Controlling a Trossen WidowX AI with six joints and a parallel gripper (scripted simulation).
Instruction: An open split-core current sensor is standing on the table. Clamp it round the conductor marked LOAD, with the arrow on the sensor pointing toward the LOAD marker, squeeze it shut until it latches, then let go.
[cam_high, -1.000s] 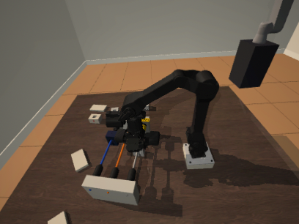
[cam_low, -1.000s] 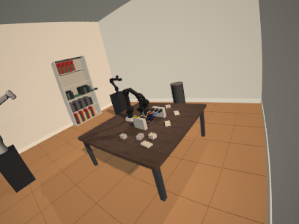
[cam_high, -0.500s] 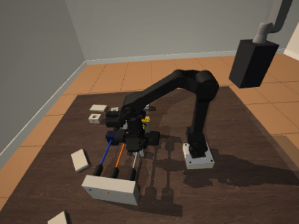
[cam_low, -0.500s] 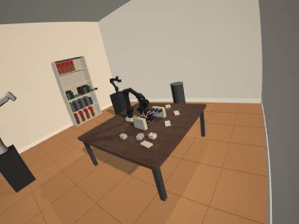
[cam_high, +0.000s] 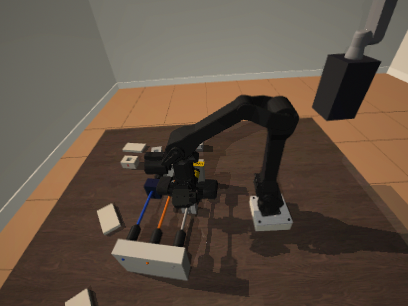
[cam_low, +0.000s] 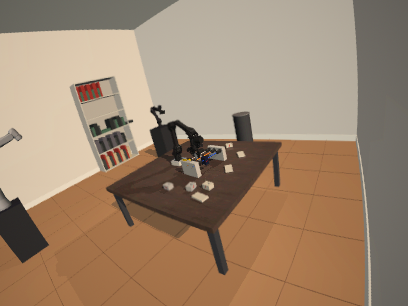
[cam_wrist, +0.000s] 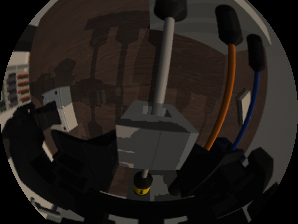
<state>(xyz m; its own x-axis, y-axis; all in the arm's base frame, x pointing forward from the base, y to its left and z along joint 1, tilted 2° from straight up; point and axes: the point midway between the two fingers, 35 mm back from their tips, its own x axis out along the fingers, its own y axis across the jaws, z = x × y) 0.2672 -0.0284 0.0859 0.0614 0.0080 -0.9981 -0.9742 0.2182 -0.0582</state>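
Note:
The light grey current sensor (cam_wrist: 152, 145) (cam_high: 193, 209) sits around the grey conductor (cam_wrist: 165, 65) (cam_high: 184, 218). Its halves look together with a thin seam; whether it is latched, I cannot tell. Its arrow is not visible. My gripper (cam_wrist: 150, 130) (cam_high: 186, 201) is shut on the sensor, with one dark finger on each side. The grey conductor runs out beyond the sensor toward a black sleeve with a yellow band (cam_wrist: 142, 190). A yellow label (cam_high: 199, 164) shows behind the gripper; its text is too blurred to read.
Beside the grey conductor run an orange conductor (cam_high: 163, 212) (cam_wrist: 231, 90) and a blue conductor (cam_high: 144, 208) (cam_wrist: 253, 100). A dark blue block (cam_high: 151, 188) sits at the blue one. A white panel (cam_high: 150, 257) holds the near ends. Several pale blocks lie around, one left of the conductors (cam_high: 109, 219).

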